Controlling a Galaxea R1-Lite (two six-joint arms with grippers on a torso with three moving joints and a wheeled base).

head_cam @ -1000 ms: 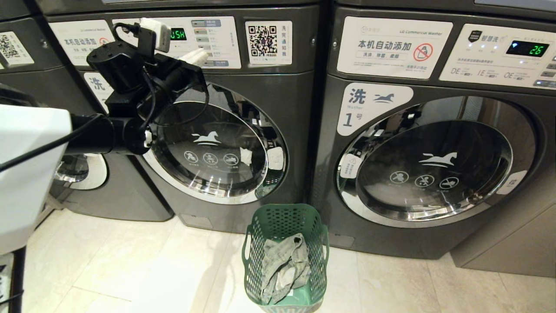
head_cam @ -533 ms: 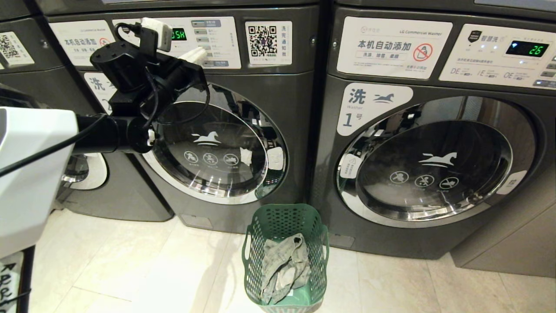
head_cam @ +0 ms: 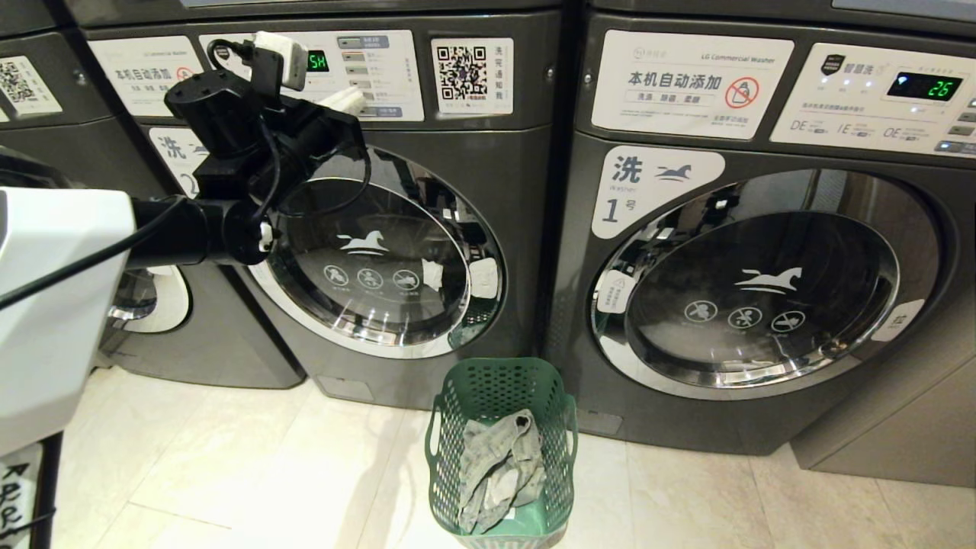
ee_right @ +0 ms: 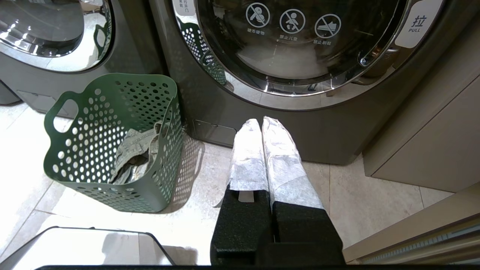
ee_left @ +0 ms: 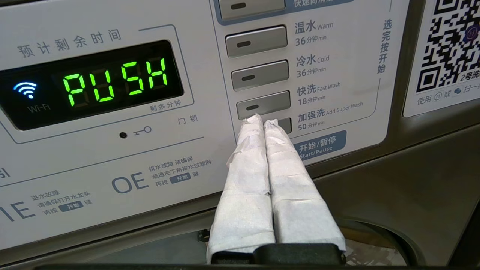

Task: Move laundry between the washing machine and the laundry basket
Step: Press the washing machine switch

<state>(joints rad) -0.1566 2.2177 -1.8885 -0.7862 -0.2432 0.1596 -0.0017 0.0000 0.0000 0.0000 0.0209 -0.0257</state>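
The washing machine point(head_cam: 427, 191) stands left of centre with its round glass door point(head_cam: 381, 259) closed. My left gripper point(head_cam: 347, 99) is raised at its control panel point(ee_left: 112, 157), shut with nothing held. Its white-wrapped fingertips point(ee_left: 257, 122) rest at the lowest grey buttons, just above the blue Start/Pause label point(ee_left: 318, 144). The display point(ee_left: 114, 80) reads PUSH. The green laundry basket point(head_cam: 496, 385) sits on the floor between the two machines, and the grey-beige laundry point(head_cam: 499, 469) lies crumpled inside it. My right gripper point(ee_right: 261, 122) hangs shut and empty low over the floor, right of the basket point(ee_right: 112, 77).
The like machine marked "1" point(head_cam: 762, 290) stands on the right, door closed, its display showing 26. A third machine point(head_cam: 46, 114) is partly visible at the far left. Pale floor tiles point(head_cam: 229, 473) lie in front. A beige cabinet point(ee_right: 431, 150) stands to the right.
My left arm has edged slightly to the right along the control panel. The basket, the laundry and the doors have not moved.
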